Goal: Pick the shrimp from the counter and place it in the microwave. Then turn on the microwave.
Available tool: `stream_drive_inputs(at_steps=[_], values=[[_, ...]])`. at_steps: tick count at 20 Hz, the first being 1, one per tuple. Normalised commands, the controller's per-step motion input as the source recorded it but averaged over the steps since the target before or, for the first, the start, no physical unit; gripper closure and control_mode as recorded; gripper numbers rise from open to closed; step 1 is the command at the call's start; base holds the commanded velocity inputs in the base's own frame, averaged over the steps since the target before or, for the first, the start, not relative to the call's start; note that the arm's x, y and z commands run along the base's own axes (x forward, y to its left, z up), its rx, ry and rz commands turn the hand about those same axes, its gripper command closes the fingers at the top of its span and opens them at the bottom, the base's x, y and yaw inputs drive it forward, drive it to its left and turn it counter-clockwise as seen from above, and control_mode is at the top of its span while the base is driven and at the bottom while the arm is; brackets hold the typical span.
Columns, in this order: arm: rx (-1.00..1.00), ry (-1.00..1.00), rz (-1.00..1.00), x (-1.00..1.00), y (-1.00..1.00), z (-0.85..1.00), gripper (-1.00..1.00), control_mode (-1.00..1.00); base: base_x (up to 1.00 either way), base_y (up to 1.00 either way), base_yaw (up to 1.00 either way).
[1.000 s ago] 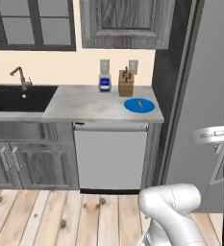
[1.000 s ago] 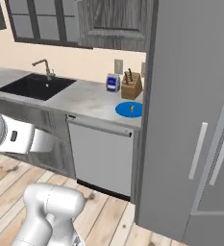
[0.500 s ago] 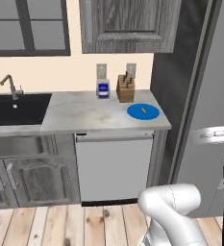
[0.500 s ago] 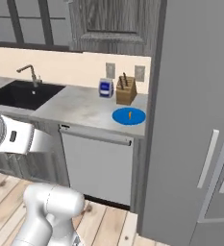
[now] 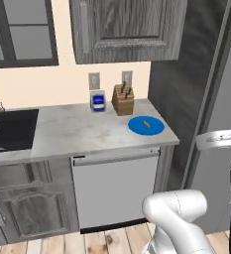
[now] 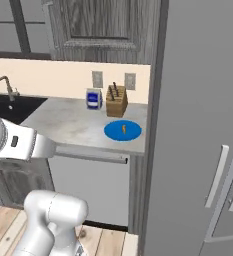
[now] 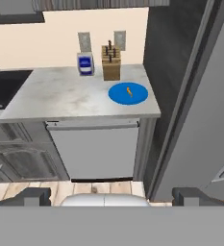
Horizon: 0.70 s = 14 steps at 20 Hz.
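Still, in the left view the shrimp point(image 5: 146, 123) lies on a blue plate point(image 5: 137, 128) at the bench's point(image 5: 77, 131) right end; the right view agrees; in the hand view, the fingers point(image 7: 111, 196) stand wide and well back, so closing on something so small could miss.

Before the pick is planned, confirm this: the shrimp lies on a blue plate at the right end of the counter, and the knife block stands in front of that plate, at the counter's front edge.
One detail is wrong. The knife block stands behind the blue plate, against the wall, not at the front edge. The hand view shows it. The rest holds: the shrimp lies on the plate at the right end of the counter.
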Motion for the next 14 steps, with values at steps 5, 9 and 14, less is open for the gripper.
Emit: stream_drive_inputs(at_steps=[5,9,14], values=[[0.00,0.00,0.00,0.00,0.00,0.00,-1.00,1.00,0.38,0.52,-0.11],[0.00,0.00,0.00,0.00,0.00,0.00,-1.00,1.00,0.48,0.44,-0.10],[0.00,0.00,0.00,0.00,0.00,0.00,-1.00,1.00,0.57,0.22,-0.12]])
